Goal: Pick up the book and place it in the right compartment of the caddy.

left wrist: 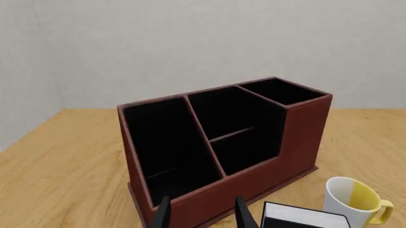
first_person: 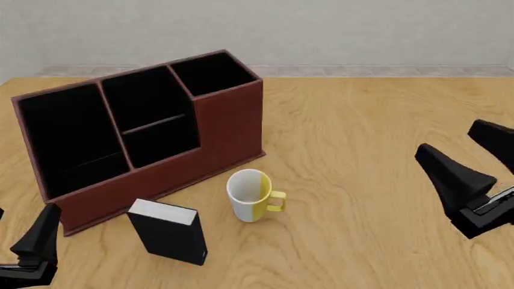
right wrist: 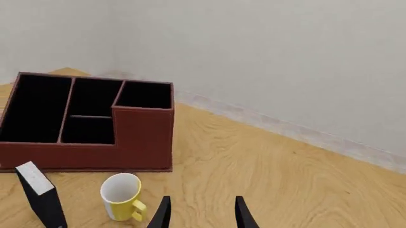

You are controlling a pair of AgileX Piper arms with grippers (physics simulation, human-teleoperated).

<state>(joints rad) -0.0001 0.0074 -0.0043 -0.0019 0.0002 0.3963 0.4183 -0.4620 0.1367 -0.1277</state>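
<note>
While it stands upright on the wooden table (first_person: 377, 180) just before the large reddish-brown rectangular caddy (first_person: 229, 129), the small thick black hardcover book (first_person: 168, 232) shows its white page edge on top. The narrow black-lined right compartment (first_person: 213, 73) holds nothing. Both the left gripper (left wrist: 201, 213) and right gripper (right wrist: 200, 213) are spread, empty-handed.

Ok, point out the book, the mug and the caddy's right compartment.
book (first_person: 170, 239): front view, on its black front cover.
mug (first_person: 250, 196): front view, on its outer wall.
right compartment (first_person: 210, 73): front view, on its black inner lining.
</note>
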